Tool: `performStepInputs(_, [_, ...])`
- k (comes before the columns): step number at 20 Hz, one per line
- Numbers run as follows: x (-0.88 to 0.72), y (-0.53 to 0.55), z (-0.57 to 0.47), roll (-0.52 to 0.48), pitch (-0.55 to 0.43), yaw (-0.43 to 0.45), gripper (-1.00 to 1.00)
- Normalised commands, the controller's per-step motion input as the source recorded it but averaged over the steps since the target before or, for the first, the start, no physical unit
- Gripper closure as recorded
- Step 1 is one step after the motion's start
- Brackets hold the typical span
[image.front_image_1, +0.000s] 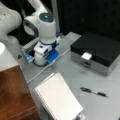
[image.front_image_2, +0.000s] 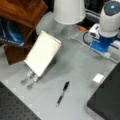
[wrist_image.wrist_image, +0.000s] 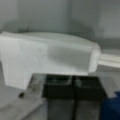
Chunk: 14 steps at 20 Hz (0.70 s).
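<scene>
My gripper (wrist_image.wrist_image: 73, 92) shows in the wrist view, at the bottom. Its two dark pads (wrist_image.wrist_image: 58, 91) are pressed together, shut, with nothing visible between them. Just beyond them a large white rounded body (wrist_image.wrist_image: 50, 57) fills the middle of that view; I cannot tell what it is. In both front views the arm's white and blue base (image.front_image_1: 43, 30) (image.front_image_2: 110, 20) is seen, and the gripper is in frame, partly hidden. On the grey table lie a white spiral notebook (image.front_image_1: 58, 97) (image.front_image_2: 42, 53), tilted with metal clips (image.front_image_2: 30, 78) at its lower end, and a black pen (image.front_image_1: 93, 92) (image.front_image_2: 62, 93).
A black box (image.front_image_1: 97, 51) (image.front_image_2: 107, 100) with a white tag (image.front_image_1: 86, 55) (image.front_image_2: 98, 78) sits by the pen. Wooden furniture (image.front_image_1: 12, 92) (image.front_image_2: 22, 10) stands beside the notebook. A white shade (image.front_image_2: 68, 11) stands near the base, and a white cable (image.front_image_1: 47, 67) crosses the table.
</scene>
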Motion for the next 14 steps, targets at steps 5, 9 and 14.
performStepInputs(5, [-0.91, -0.16, -0.5, 0.194, -0.641, 0.019, 1.0])
performStepInputs(9, [-0.94, -0.19, -0.56, 0.241, -0.662, 0.05, 1.0])
performStepInputs(14, [-0.99, -0.2, -0.54, 0.281, -0.668, 0.007, 1.0])
